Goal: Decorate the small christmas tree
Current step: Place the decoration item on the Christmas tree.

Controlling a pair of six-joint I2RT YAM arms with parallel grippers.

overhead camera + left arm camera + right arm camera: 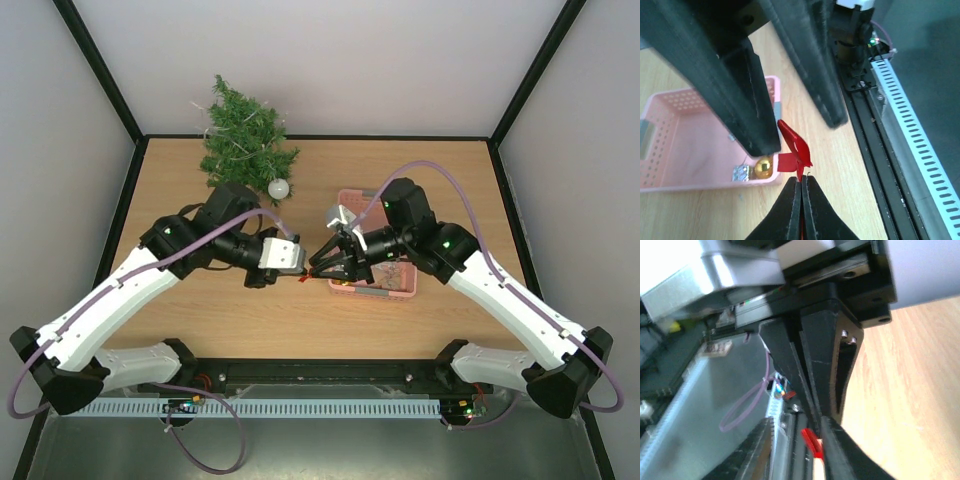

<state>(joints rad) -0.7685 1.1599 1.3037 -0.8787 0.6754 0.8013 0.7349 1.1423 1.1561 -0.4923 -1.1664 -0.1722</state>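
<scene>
The small christmas tree (243, 138), dark green and bristly with thin silvery strands through its branches, stands upright to the left of the pink basket (385, 292) and farther back, not touching it. A white ball (279, 187) hangs on its lower branches on the basket side.

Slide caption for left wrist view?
Left claw pinching a red ribbon bow beside the pink perforated plastic basket, right claw opposite.

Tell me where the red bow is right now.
Seen from above, the red bow is mid-table, pinched in the left gripper with the right gripper close against it, just left of the pink basket.
</scene>
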